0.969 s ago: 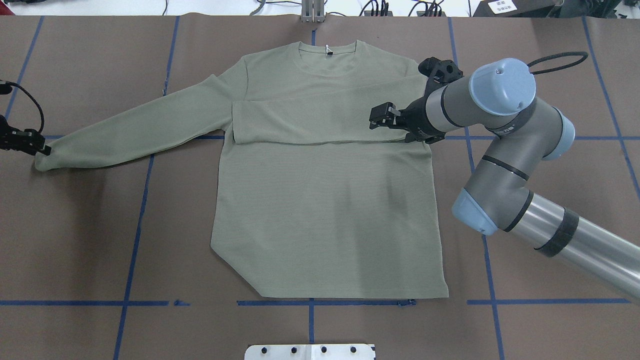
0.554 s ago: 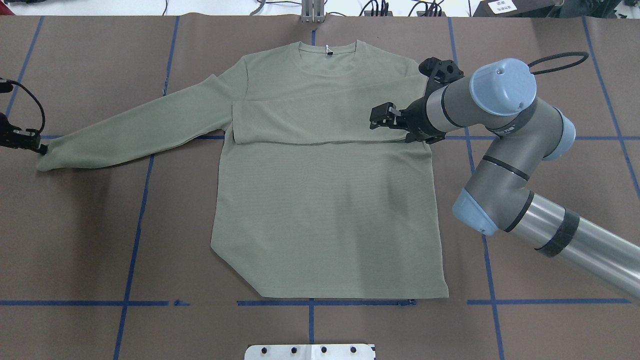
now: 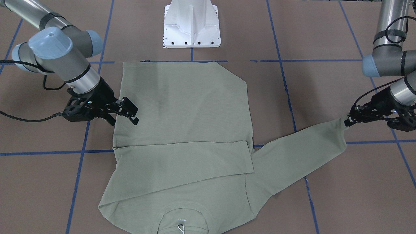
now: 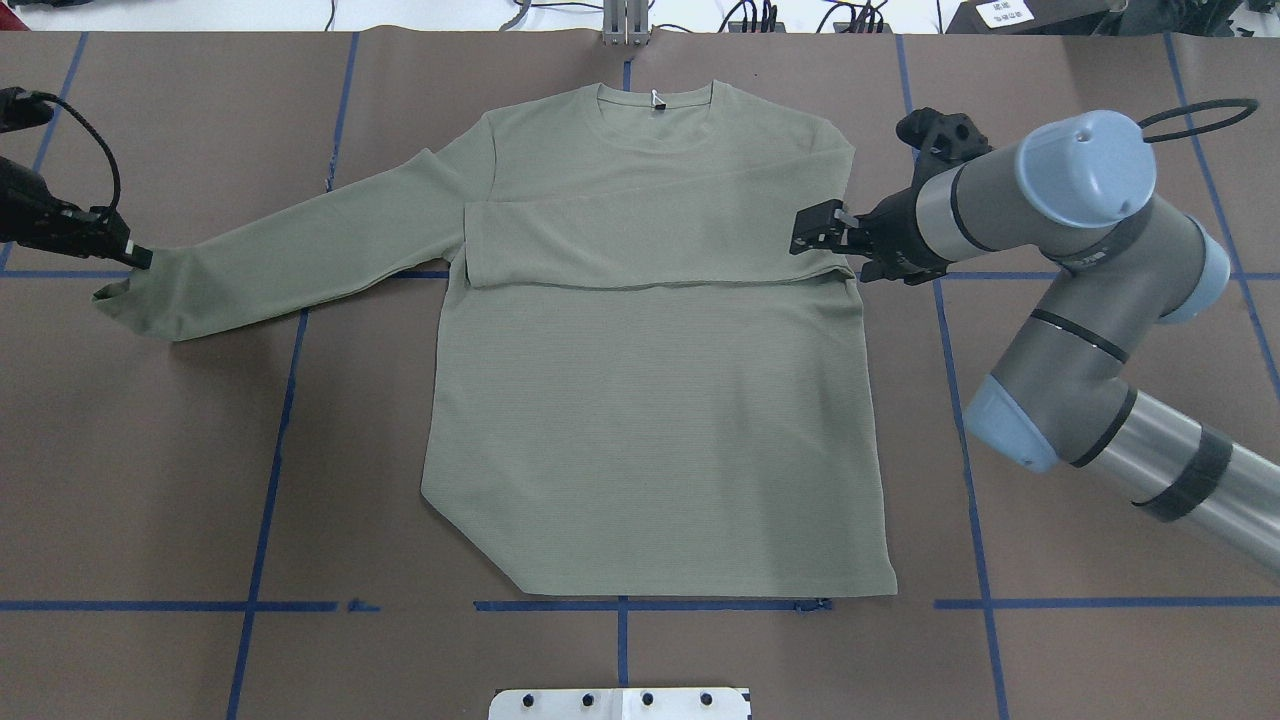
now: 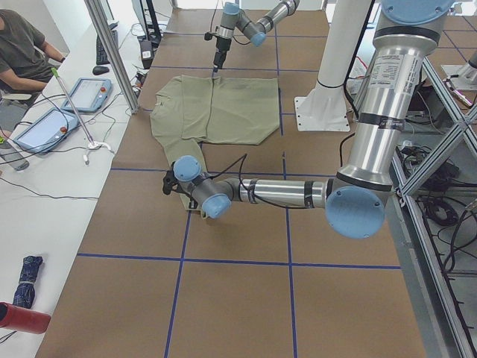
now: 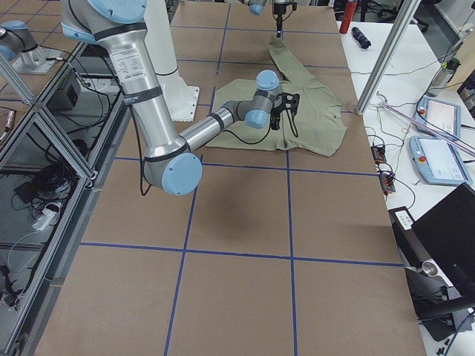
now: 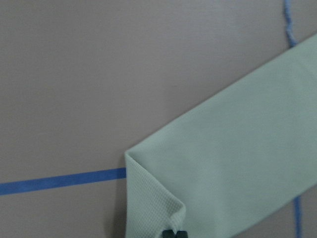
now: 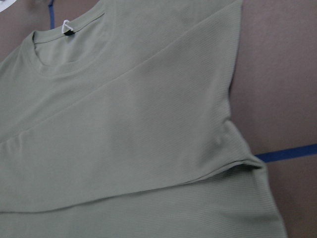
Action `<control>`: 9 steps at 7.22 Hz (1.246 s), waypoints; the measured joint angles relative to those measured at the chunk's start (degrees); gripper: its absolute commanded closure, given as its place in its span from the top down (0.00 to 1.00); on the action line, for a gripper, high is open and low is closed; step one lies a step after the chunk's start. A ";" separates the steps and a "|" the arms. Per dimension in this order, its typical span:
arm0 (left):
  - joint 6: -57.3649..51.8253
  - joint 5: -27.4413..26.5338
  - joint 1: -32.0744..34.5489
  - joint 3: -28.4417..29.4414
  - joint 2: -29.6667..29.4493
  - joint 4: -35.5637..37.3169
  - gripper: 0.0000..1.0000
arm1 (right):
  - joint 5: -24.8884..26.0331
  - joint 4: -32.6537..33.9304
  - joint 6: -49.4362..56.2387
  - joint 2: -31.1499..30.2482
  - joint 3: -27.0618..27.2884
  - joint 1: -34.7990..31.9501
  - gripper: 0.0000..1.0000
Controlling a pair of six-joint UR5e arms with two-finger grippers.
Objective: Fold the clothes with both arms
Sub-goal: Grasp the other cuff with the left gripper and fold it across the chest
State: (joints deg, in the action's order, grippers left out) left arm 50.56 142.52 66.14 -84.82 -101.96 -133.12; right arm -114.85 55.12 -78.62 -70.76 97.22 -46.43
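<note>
My left gripper (image 4: 143, 259) is now clamped on the cuff (image 4: 130, 290) of the shirt (image 4: 650, 430) and lifting it, and my right gripper (image 4: 805, 230) has backed off with jaws apart, so I reckon sleeve two's next.

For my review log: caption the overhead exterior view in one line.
Left claw pinches the green shirt by its outstretched cuff; right claw, open, beside the folded sleeve.

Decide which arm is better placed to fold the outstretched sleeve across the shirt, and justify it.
Left. The left end effector is shut on the outstretched sleeve at its cuff. The right end effector is open and empty at the shirt's opposite edge, over the folded sleeve.
</note>
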 measured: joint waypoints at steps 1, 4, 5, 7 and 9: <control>9.11 1.01 -1.53 -5.26 -2.75 0.06 0.00 | -1.01 -0.18 4.12 -3.76 0.94 -2.86 1.00; 36.12 -11.90 -18.22 -9.76 -21.30 0.24 0.00 | -3.05 -8.06 9.80 -14.83 1.88 -10.57 1.00; 40.37 -19.36 -23.01 -6.74 -27.38 0.13 0.00 | -4.76 -11.39 10.36 -18.01 1.82 -12.88 1.00; 44.90 -30.55 -28.34 7.14 -41.50 -0.54 0.00 | -6.52 -13.51 12.74 -21.54 1.73 -15.20 1.00; 46.03 -40.29 -32.14 22.79 -52.30 -3.83 0.23 | -6.69 -13.77 13.71 -22.70 1.77 -15.76 1.00</control>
State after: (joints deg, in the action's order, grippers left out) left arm 96.59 102.23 34.00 -62.03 -154.26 -136.95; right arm -121.53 41.34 -64.92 -93.47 98.99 -62.19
